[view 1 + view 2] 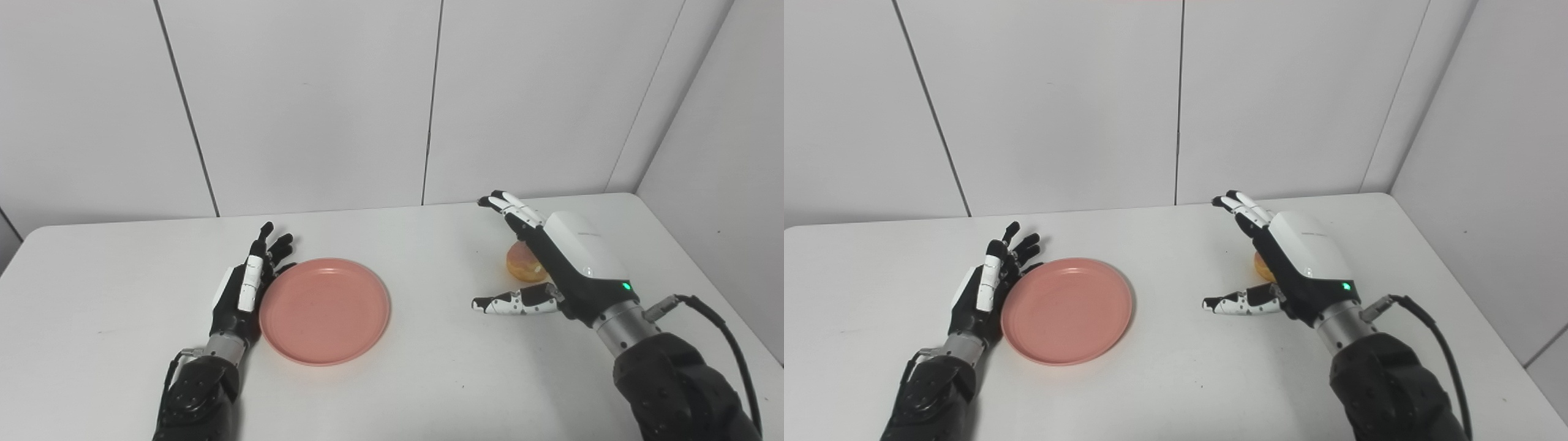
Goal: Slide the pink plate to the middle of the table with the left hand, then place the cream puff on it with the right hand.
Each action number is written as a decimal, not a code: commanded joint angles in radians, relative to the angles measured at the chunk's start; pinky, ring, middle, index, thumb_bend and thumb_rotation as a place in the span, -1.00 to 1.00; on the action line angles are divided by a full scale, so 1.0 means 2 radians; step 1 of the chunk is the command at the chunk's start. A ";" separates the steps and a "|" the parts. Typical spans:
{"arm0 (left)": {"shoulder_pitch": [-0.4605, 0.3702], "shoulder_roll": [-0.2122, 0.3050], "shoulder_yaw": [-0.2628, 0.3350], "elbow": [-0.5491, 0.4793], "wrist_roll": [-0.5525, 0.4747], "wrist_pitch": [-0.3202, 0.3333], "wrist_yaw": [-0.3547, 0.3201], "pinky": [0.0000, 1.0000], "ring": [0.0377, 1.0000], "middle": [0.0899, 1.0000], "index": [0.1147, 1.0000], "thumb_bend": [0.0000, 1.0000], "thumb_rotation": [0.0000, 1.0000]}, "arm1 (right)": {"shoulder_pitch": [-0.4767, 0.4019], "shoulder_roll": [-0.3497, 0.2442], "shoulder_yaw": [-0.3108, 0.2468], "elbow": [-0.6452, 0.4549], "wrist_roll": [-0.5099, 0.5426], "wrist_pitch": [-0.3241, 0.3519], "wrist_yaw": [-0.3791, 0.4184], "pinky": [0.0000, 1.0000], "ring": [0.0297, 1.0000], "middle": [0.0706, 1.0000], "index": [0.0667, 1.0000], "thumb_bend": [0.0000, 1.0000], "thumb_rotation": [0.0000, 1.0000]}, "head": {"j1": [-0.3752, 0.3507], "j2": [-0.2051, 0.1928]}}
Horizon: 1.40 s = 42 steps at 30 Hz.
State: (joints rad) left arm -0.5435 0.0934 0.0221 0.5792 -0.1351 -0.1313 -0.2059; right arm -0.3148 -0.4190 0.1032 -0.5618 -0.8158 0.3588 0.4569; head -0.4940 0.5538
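Pink plate (324, 310) sits left of the worktop's (429, 380) middle, left hand (242, 291) spread flat against its left rim. Right hand (551, 263) hovers, fingers apart, over the cream puff (523, 263) near the right edge. Push low and steadily; close gently around the puff.

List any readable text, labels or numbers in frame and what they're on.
Nothing readable.
Right hand: a faint grey marking on the white back shell, too small and blurred to read.
Pink plate, cream puff, left hand, table: no text or signs visible.
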 commanded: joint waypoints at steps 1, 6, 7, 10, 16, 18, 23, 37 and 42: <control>-0.003 -0.006 -0.002 0.007 -0.002 0.009 -0.003 0.70 0.86 0.81 1.00 0.86 0.92 | -0.032 -0.027 -0.008 0.005 -0.020 0.004 0.016 0.53 0.84 0.89 0.70 1.00 -0.38 | 0.000 0.000; -0.002 -0.006 -0.003 0.008 0.000 0.009 -0.002 0.68 0.85 0.80 1.00 0.86 0.92 | -0.062 -0.057 -0.009 0.043 -0.031 -0.006 0.037 0.62 0.84 0.84 0.68 1.00 -0.33 | 0.003 -0.001; -0.002 -0.006 -0.002 0.009 0.000 0.009 -0.002 0.68 0.85 0.80 1.00 0.87 0.92 | -0.069 -0.063 -0.010 0.057 -0.031 -0.009 0.038 0.64 0.84 0.84 0.68 1.00 -0.32 | 0.003 -0.001; -0.002 -0.007 -0.002 0.007 -0.002 0.012 -0.003 0.72 0.86 0.79 1.00 0.89 0.91 | -0.086 -0.076 -0.006 0.088 -0.033 -0.010 0.043 0.71 0.86 0.83 0.68 1.00 -0.32 | 0.005 -0.001; -0.001 -0.007 -0.003 0.006 -0.002 0.011 -0.005 0.70 0.85 0.79 1.00 0.87 0.90 | -0.108 -0.092 0.005 0.145 -0.033 -0.011 0.049 0.80 0.86 0.81 0.67 1.00 -0.29 | 0.006 -0.001; -0.001 -0.007 -0.003 0.005 -0.003 0.013 -0.006 0.72 0.86 0.79 1.00 0.87 0.90 | -0.116 -0.095 0.011 0.164 -0.036 -0.009 0.052 0.81 0.86 0.82 0.68 1.00 -0.27 | 0.006 -0.002; -0.001 -0.006 -0.004 0.010 -0.002 0.011 -0.007 0.72 0.84 0.78 1.00 0.89 0.89 | -0.130 -0.097 0.023 0.215 -0.034 -0.017 0.038 0.82 0.82 0.80 0.68 1.00 -0.28 | 0.009 -0.002; 0.002 -0.005 -0.004 0.007 -0.003 0.013 -0.013 0.74 0.82 0.74 1.00 0.90 0.87 | -0.149 -0.091 0.040 0.309 0.001 -0.028 -0.001 0.26 0.75 0.77 0.69 1.00 -0.30 | 0.013 -0.001; 0.004 -0.007 -0.002 0.004 -0.006 0.019 -0.013 0.79 0.81 0.71 1.00 0.92 0.84 | -0.149 -0.088 0.039 0.321 0.021 -0.027 -0.007 0.25 0.76 0.79 0.69 1.00 -0.34 | 0.016 -0.001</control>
State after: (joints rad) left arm -0.5437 0.0891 0.0220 0.5762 -0.1445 -0.1320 -0.2215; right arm -0.5705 -0.5736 0.1989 0.0940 -0.7871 0.3338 0.4731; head -0.4617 0.5507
